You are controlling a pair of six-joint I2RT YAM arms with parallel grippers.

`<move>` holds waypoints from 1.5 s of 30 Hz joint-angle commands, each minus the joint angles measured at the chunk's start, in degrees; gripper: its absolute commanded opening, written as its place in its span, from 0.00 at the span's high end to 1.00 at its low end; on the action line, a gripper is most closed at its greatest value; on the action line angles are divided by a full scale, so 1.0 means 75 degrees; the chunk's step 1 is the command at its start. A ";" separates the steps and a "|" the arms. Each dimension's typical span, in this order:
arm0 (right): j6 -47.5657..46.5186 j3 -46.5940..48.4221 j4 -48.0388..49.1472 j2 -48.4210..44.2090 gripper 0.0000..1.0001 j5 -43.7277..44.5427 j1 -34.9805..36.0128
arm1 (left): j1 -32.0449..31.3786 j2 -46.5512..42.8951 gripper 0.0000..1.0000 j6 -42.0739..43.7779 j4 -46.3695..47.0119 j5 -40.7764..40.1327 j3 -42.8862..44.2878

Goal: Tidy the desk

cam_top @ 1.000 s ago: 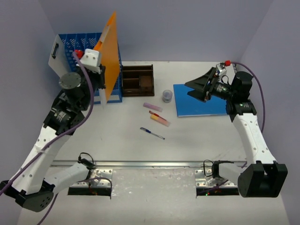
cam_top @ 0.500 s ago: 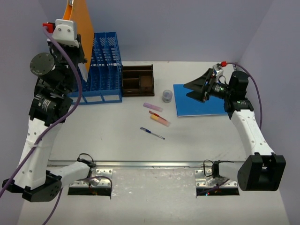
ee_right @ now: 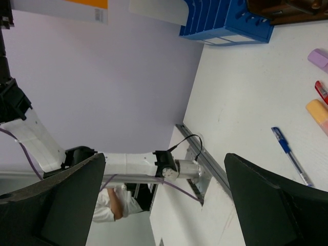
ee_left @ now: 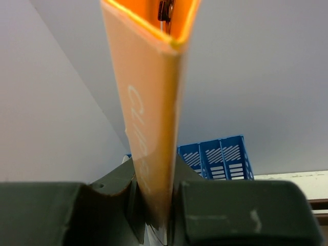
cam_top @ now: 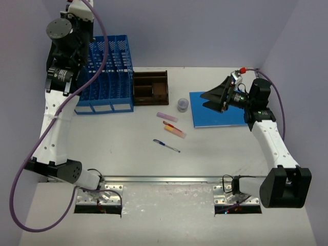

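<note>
The off-white desk holds a blue pen, a pink highlighter, red and orange markers, a small jar and a blue notebook. My left gripper is shut on the lower edge of an orange folder, held upright high above the blue file rack. In the top view the folder is out of frame and only the raised left wrist shows. My right gripper is open and empty above the notebook's left edge, pointing left.
A dark-brown compartment tray stands right of the rack. A silver rail runs along the near edge. In the right wrist view the pen, the markers and the rack show.
My left arm swung the orange folder up and to the left, from beside the rack to high above it and out of the top view. The right arm barely moved.
</note>
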 commanded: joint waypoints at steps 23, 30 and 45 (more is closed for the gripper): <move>0.0378 -0.0336 0.1021 0.0352 0.01 -0.0416 -0.0024 | 0.3348 0.0263 1.00 -0.2039 0.4205 0.4274 -0.1642; 0.0448 -0.0372 0.1091 0.0399 0.01 -0.0521 -0.0035 | 0.3501 0.0262 1.00 -0.2298 0.5224 0.4558 -0.2474; 0.0612 -0.0524 0.1267 0.0470 0.01 -0.0651 -0.0035 | 0.3771 0.0273 1.00 -0.2192 0.6292 0.4405 -0.2968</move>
